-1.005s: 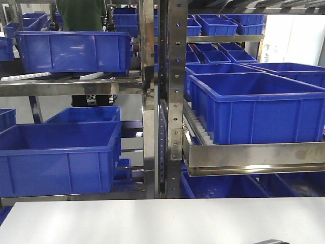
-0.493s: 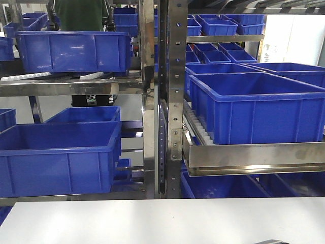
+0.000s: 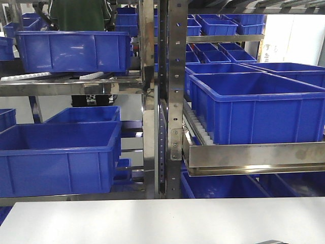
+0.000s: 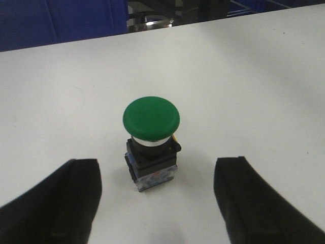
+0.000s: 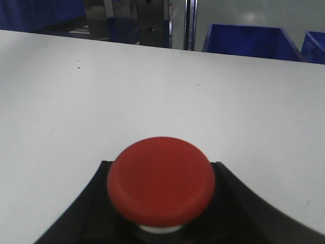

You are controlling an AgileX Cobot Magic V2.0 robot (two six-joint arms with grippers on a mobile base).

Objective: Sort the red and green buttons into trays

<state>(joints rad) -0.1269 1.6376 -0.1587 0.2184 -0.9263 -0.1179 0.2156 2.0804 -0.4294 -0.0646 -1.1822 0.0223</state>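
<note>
The green button [image 4: 151,118] stands upright on the white table [image 4: 264,76], its green mushroom cap on a black-grey block. My left gripper [image 4: 157,175] is open, with one black finger [image 4: 61,203] wide on each side of the button and neither touching it. The red button [image 5: 161,180] fills the lower middle of the right wrist view. My right gripper [image 5: 161,168] is shut on it, with black fingers [image 5: 91,208] pressed against both sides under the cap. No trays are in view on the table.
Beyond the far edge of the white table [image 3: 162,218], a steel rack [image 3: 172,101] holds deep blue crates [image 3: 56,152] on several levels. A person in green [image 3: 78,12] stands behind the rack. More blue crates [image 5: 249,40] show past the table in the right wrist view.
Nothing has moved on the table in the front view. Only the person in green behind the rack has shifted slightly.
</note>
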